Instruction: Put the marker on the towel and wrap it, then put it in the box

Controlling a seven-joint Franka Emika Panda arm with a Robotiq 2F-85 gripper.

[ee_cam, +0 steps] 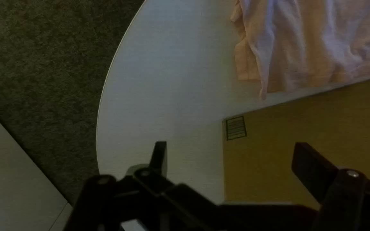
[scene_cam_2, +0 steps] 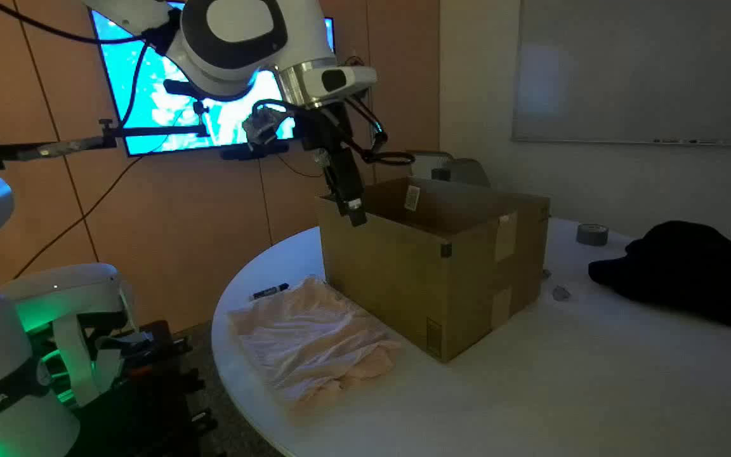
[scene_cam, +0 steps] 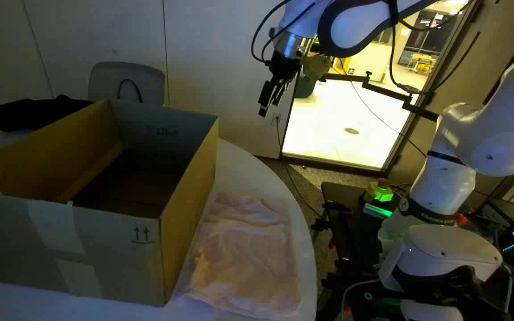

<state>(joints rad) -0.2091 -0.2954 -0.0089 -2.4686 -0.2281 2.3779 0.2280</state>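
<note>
A dark marker (scene_cam_2: 270, 291) lies on the white table at the towel's far edge in an exterior view; I cannot tell whether it touches the towel. It does not show in the other views. The pale pink towel (scene_cam: 248, 254) is spread, wrinkled, beside the box; it also shows in an exterior view (scene_cam_2: 315, 346) and the wrist view (ee_cam: 300, 48). The open cardboard box (scene_cam: 118, 263) stands upright on the table, also in an exterior view (scene_cam_2: 391, 279) and the wrist view (ee_cam: 268, 154). My gripper (ee_cam: 230, 144) is open and empty, high above the table near the box, also in both exterior views (scene_cam: 269, 104) (scene_cam_2: 354, 212).
The round white table (scene_cam_2: 568, 393) has its curved edge on the robot's side. A black cloth (scene_cam_2: 689, 279) and a grey tape roll (scene_cam_2: 592, 234) lie beyond the box. A small crumpled scrap (scene_cam_2: 560, 293) lies near the box. The box walls stand tall beside the towel.
</note>
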